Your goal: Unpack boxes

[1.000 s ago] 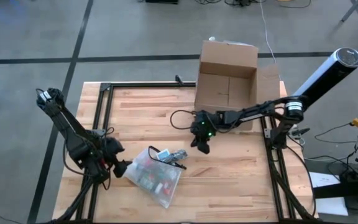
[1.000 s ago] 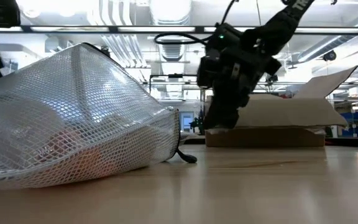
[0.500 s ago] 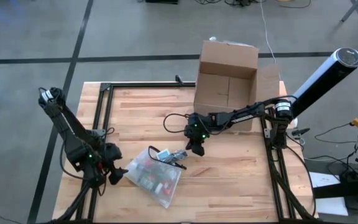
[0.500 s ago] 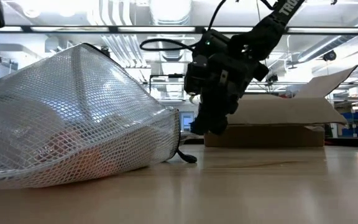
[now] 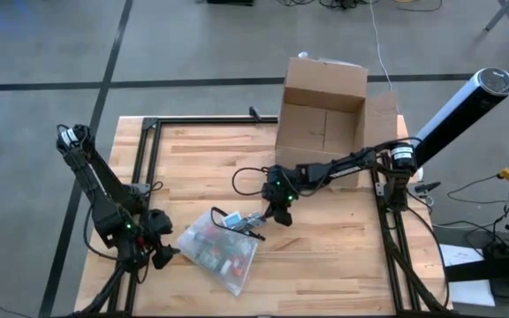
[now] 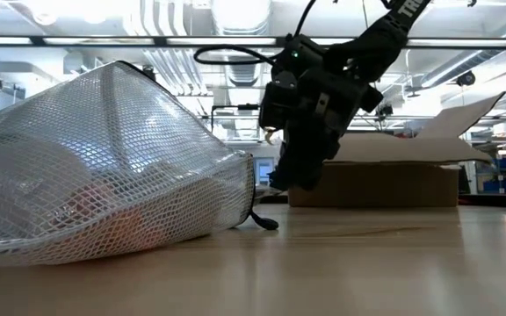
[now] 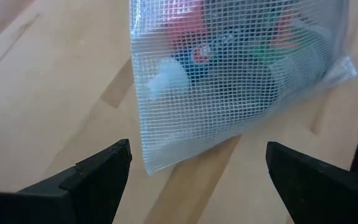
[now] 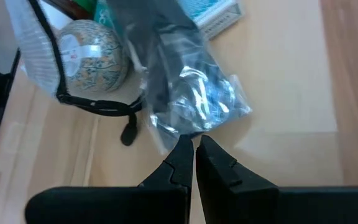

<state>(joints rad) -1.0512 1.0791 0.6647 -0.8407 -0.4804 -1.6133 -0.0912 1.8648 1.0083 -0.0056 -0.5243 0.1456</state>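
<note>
The open brown cardboard box stands on the table's far right part, its flaps up; it also shows behind the arm in the low view. A mesh zip pouch full of small items lies near the front edge. A clear plastic packet sticks out of its mouth. My right gripper is shut, pointing down at a slant at that packet's end. My left gripper is open at the pouch's left corner, its fingers apart from the mesh on either side. My right gripper has its shut fingertips at the edge of the clear plastic packet, coming slanting down from the table's right. I cannot tell whether they touch it. Nothing is between the fingers.
Black frame rails run along the table's left and right sides. The pouch's black zip cord lies on the wood beside the packet. Bare wood lies between the pouch and the box.
My right gripper, still shut, has gone toward the table's left and a little down, from near the box to the packet at the pouch's mouth. My left gripper, still open, has drawn back toward the near left corner and turned. The pouch has stayed put.
</note>
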